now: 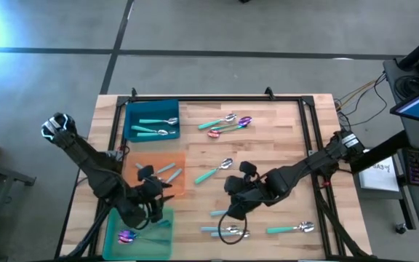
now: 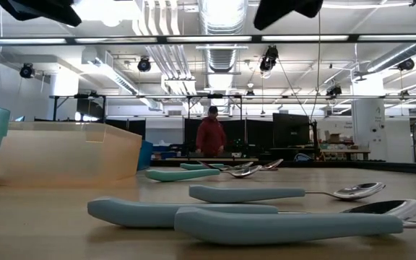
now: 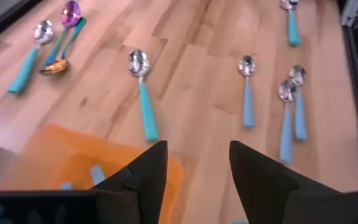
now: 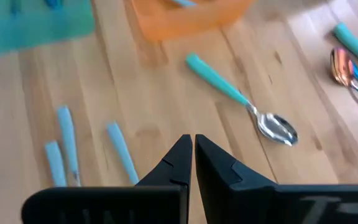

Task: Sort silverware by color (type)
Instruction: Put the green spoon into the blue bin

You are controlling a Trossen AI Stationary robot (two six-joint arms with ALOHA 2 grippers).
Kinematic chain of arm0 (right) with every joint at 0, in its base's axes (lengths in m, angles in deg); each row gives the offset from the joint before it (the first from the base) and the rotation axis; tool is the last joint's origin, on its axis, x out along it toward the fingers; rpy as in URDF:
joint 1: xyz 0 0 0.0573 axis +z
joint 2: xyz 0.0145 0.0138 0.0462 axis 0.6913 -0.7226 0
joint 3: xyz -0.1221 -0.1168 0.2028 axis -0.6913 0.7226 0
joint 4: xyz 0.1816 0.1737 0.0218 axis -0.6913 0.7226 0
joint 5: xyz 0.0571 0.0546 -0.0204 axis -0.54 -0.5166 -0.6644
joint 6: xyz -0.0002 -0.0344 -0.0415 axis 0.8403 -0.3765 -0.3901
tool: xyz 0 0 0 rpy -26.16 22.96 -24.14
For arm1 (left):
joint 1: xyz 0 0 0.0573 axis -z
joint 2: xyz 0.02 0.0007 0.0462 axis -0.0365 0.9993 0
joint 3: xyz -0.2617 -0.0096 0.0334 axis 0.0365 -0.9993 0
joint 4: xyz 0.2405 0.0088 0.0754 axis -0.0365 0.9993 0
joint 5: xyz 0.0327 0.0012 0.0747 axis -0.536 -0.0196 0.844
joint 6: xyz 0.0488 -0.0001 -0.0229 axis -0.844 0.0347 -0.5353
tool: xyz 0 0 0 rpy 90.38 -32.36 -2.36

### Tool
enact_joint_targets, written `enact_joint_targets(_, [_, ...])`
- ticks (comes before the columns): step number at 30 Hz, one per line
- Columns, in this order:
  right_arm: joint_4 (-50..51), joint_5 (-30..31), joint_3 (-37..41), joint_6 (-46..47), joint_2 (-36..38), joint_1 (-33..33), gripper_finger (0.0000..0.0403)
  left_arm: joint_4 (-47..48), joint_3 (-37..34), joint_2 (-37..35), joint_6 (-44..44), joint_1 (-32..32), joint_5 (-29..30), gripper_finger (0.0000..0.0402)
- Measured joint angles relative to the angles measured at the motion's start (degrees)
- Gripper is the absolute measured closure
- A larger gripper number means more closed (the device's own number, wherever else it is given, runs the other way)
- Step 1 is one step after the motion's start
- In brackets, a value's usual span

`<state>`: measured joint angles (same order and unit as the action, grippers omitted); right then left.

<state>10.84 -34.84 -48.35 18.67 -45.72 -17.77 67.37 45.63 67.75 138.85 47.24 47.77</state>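
Now the left end effector (image 3: 194, 171) gapes over the orange tray (image 3: 73, 162).

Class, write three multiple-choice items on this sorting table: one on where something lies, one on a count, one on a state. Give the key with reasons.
1. Where does the purple-headed spoon nearest the left arm lie?
A. in the green tray
B. in the blue tray
C. on bare wood

2. How many spoons lie in the blue tray?
A. none
B. three
C. five

3. How do the right gripper's fingers stand?
A. wide apart
B. clamped on a spoon
C. shut on nothing

Key: 1 A, the high view shows it inside the green tray at the near left corner. 2 B, three teal-handled spoons show there. 3 C, the right wrist view shows the fingertips together with nothing between them.
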Motion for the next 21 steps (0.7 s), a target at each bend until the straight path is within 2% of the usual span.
enact_joint_targets(5, [0.7, -0.2, 0.9, -1.5, 0.0, -1.4, 0.0394, 0.4, 0.0, -0.3, -2.4, -1.4, 0.0, 0.0270])
enact_joint_targets(9, [0.5, -0.3, 2.2, -3.3, -0.5, -4.5, 0.0394, 3.4, 0.0, -1.1, -0.2, -1.8, 0.0, 0.0275])
enact_joint_targets(14, [-0.5, -8.6, 2.7, -11.0, -3.7, -11.4, 0.0374, 6.6, 0.0, -1.7, 4.9, -1.7, 0.9, 0.0276])
enact_joint_targets(21, [-8.1, -17.8, 2.7, -25.8, -9.6, -17.7, 0.0313, 6.7, 0.0, -1.7, 5.4, -1.7, 2.0, 0.0276])
